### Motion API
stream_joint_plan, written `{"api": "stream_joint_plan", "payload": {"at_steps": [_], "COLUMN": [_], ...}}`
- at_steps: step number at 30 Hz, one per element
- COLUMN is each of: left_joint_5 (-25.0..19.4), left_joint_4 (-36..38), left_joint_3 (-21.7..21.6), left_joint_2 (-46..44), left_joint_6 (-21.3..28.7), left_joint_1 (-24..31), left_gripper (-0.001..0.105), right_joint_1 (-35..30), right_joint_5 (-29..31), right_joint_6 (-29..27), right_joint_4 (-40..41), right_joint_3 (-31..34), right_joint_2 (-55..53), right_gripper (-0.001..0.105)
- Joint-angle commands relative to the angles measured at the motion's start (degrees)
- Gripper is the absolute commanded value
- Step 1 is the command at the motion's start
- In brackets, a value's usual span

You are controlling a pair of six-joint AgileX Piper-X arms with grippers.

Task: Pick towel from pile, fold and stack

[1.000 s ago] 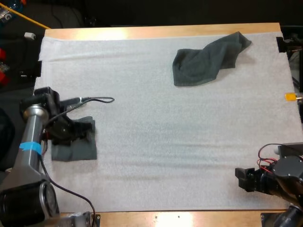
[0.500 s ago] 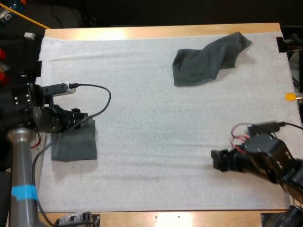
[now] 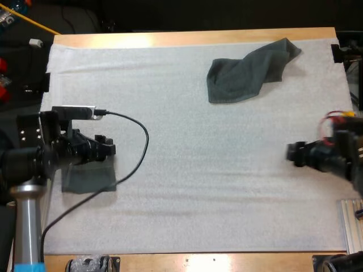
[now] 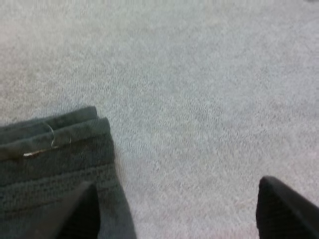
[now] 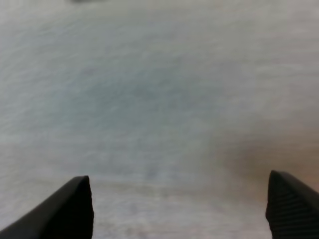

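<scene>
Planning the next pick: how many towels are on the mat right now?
2. A crumpled towel lies far right on the mat; a folded towel lies near left, partly under the left gripper. Its layers could hide another.

Wide bare mat (image 3: 198,170) across the middle, free to pass. In the way at the far side: a crumpled towel (image 3: 249,71). Near the left edge: a flat folded towel (image 3: 89,178). Right edge seemingly bare too.
</scene>
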Motion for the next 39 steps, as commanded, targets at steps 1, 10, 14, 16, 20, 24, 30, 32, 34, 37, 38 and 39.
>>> {"api": "stream_joint_plan", "payload": {"at_steps": [1,10,14,16,20,24,30,32,34,37,38,39], "left_joint_5": [-0.11,-7.25,-11.13,-13.58,-14.36,-14.24,-13.75,-12.85,-12.55,-12.56,-12.56,-12.56], "left_joint_4": [0.55,1.44,1.82,1.82,1.82,1.82,2.18,3.06,3.91,4.88,5.01,5.48], "left_joint_3": [-0.34,-0.34,-0.34,-0.34,-0.34,-0.34,1.13,1.92,2.98,4.62,5.1,5.83], "left_joint_2": [-1.14,-4.48,-5.25,-6.55,-9.97,-14.38,-22.35,-25.31,-29.02,-34.54,-35.53,-37.65], "left_joint_6": [0.83,3.82,4.07,4.07,4.07,3.71,3.4,3.04,3.03,3.03,3.03,3.03], "left_joint_1": [-0.26,-3.13,-6.47,-7.41,-7.45,-7.45,-7.45,-7.45,-7.45,-7.45,-7.45,-7.45], "left_gripper": [0.063,0.063,0.063,0.063,0.063,0.063,0.063,0.063,0.063,0.063,0.063,0.063], "right_joint_1": [-2.21,-10.43,-10.43,-10.43,-10.43,-10.43,-10.43,-10.43,-10.43,-10.43,-10.43,-10.43], "right_joint_5": [-0.51,8.12,10.67,10.69,10.69,10.69,10.58,10.58,9.13,3.99,2.61,1.01], "right_joint_6": [-2.52,-11.61,-12.41,-12.82,-12.82,-12.82,-12.55,-11.69,-10.63,-9.11,-9.01,-9.01], "right_joint_4": [1.64,7.36,9.48,9.49,10.32,10.36,10.56,10.56,10.73,11.8,12.23,12.67], "right_joint_3": [-1.24,-7.82,-10.22,-10.64,-10.64,-10.64,-10.64,-10.64,-10.64,-10.64,-10.64,-10.64], "right_joint_2": [-0.53,-1.46,-2.73,-4.69,-8.46,-13.19,-20.89,-23.43,-26.85,-30.84,-31.68,-33.04], "right_gripper": [0.07,0.07,0.07,0.07,0.07,0.07,0.07,0.07,0.07,0.07,0.07,0.07]}}
